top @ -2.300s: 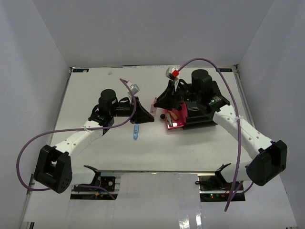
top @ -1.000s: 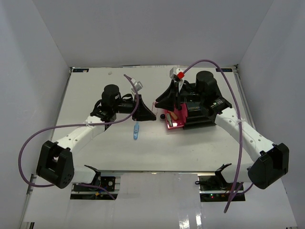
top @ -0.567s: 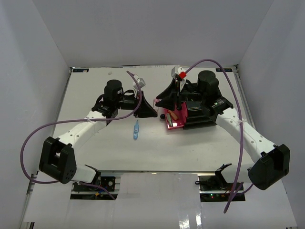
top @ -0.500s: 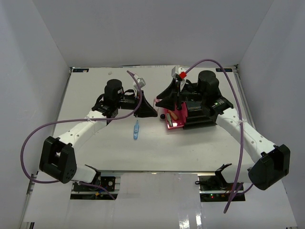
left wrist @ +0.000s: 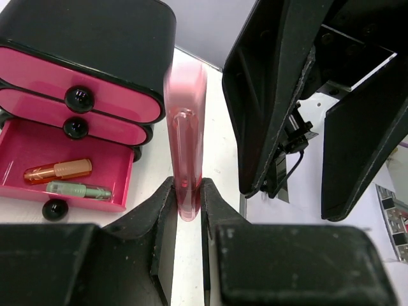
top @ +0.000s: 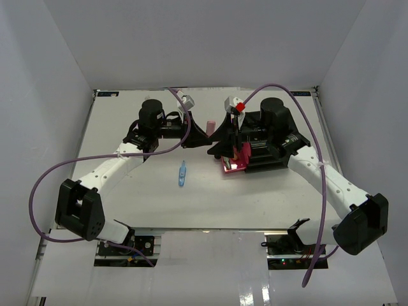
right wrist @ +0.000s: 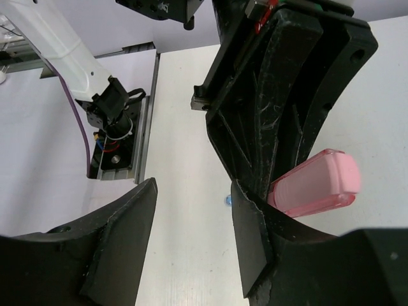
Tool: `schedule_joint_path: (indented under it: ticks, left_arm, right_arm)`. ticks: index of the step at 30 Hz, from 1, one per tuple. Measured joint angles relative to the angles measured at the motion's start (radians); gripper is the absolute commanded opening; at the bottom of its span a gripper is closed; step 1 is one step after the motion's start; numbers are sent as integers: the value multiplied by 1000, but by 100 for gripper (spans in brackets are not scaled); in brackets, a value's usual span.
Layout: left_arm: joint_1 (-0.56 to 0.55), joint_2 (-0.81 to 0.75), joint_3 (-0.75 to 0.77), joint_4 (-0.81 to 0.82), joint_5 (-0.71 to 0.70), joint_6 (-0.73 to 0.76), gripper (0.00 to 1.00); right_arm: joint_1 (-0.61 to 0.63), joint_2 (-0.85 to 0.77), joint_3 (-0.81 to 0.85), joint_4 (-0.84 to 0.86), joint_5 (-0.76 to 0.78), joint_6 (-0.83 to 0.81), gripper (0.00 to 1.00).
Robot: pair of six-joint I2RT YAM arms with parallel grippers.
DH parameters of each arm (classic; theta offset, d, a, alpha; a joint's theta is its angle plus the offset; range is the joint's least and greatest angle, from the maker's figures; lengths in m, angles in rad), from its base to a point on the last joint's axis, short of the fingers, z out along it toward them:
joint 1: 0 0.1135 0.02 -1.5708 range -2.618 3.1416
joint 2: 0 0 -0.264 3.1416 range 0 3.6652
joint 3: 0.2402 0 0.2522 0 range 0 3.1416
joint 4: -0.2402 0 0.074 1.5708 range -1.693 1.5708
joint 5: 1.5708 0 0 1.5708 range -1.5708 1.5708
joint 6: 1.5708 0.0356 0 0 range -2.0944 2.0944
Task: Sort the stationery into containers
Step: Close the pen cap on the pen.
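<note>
Top view: your left hand [top: 204, 130] is clamped on a pink pen [top: 210, 125], just left of the black cabinet [top: 271, 156]. Your right hand [top: 218, 144] sits just beside it, near the pulled-out bottom drawer [top: 233, 164]. A light-blue piece [top: 183, 174] lies alone on bare worktop [top: 255, 197] nearer you. White walls close in left, right and far.

Left wrist: the pen is pinched between the fingers. The upper drawers [left wrist: 38, 71] are shut. An orange pen [left wrist: 57, 171] and a green pen [left wrist: 78, 189] lie in the open drawer.

Right wrist: jaws apart, nothing between them, the pink pen just beyond.
</note>
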Motion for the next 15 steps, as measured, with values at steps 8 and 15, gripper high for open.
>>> schedule_joint_path:
  ticks: [8, 15]
  left_arm:
    - [0, 0, -1, 1, -3, 47, 0]
    - [0, 0, -33, 19, -13, 99, 0]
  right_arm:
    - [0, -1, -2, -18, 0, -1, 57]
    - [0, -32, 0, -56, 7, -2, 65]
